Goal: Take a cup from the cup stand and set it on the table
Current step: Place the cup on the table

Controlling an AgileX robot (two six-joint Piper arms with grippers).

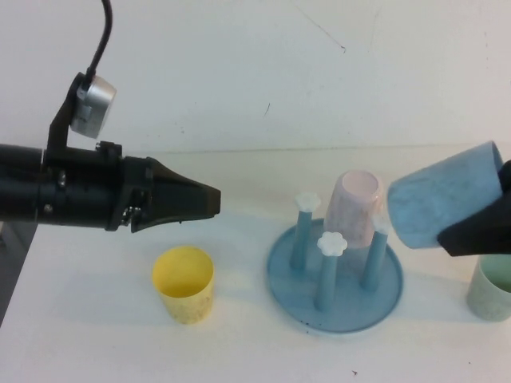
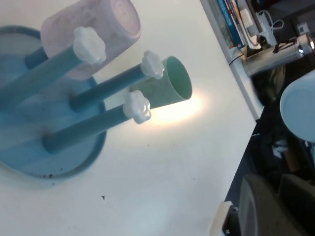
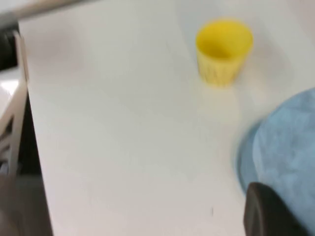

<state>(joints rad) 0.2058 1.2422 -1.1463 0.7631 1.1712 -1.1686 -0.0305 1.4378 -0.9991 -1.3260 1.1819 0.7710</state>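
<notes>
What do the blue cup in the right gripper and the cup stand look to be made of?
The cup, shut in the right gripper above the table: likely matte plastic, with a mottled speckled surface. The cup stand: seemingly moulded plastic, smooth blue dish and pegs with white flower caps. The left gripper hovers shut, empty.

No readable text, label, brand or number shows anywhere.
</notes>
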